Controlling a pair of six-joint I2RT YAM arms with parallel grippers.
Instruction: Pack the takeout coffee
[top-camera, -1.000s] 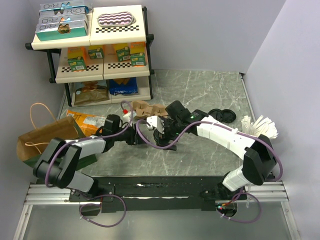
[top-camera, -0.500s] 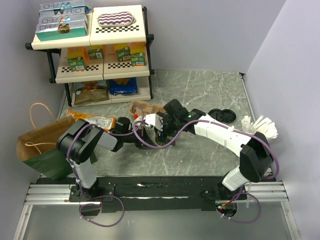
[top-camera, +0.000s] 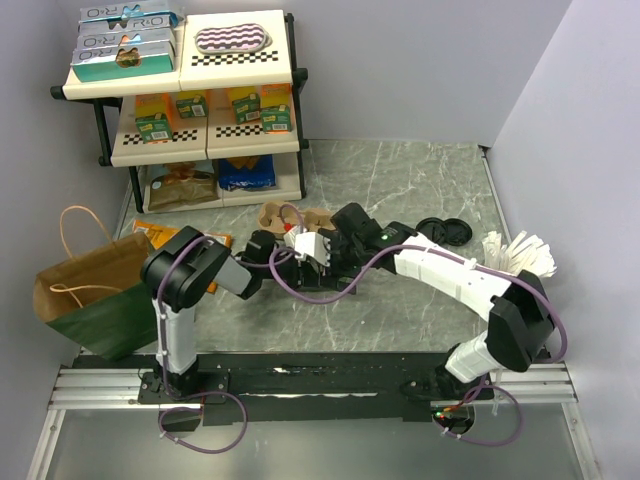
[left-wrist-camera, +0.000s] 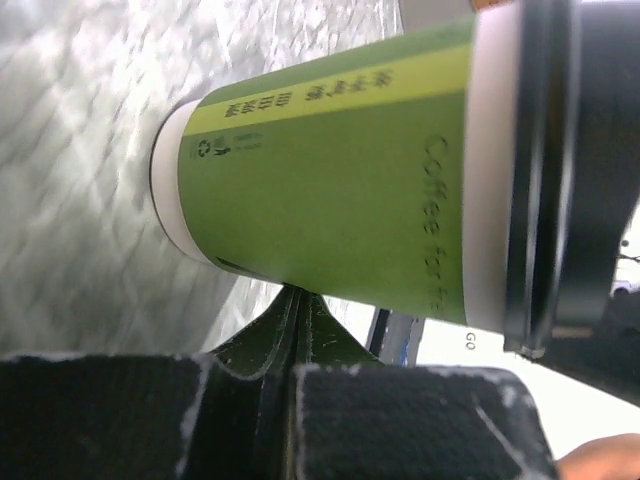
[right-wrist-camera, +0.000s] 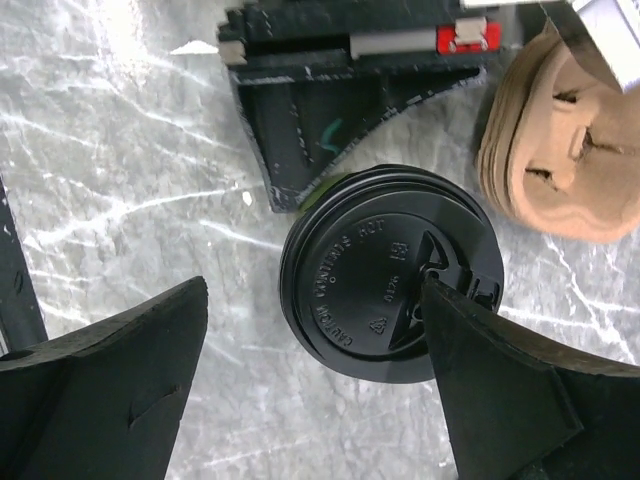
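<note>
- Top external, setting: grey marble-pattern worktop (top-camera: 420, 180). A shelf rack (top-camera: 295, 100) stands at its far left corner, a brown paper bag (top-camera: 90, 285) at its left edge and spare lids (top-camera: 445, 230) towards its right edge.
- Top external, centre: a moulded cup carrier (top-camera: 290, 215) sits just on the far side of the worktop's middle. The left gripper (top-camera: 292, 262) and right gripper (top-camera: 318, 258) meet close together just on its near side. The arms hide the coffee here, and neither pincer's opening can be read from this view.
- Left wrist: the takeout coffee (left-wrist-camera: 330, 190) fills the view. It has a green wall with a lighter green stripe and print, a cream rim band, and a black lid (left-wrist-camera: 560, 170) fitted on. Its base rests on the marble.
- Left wrist, pincer: the left fingers (left-wrist-camera: 400, 420) are pressed flat together with nothing between them. Their joined tip meets the cup's side wall.
- Right wrist: seen from above, the lidded cup stands upright on the worktop's middle, with the carrier just beside it.
- Right wrist, pincer: the right fingers (right-wrist-camera: 110, 380) stand wide apart, one on each side of the lid, and grip nothing. Bare marble shows between one finger and the lid. The other finger overlaps the lid's rim in the picture, so contact cannot be told.
- Right wrist, extra: the left pincer's closed wedge points at the cup from the opposite side.
</note>
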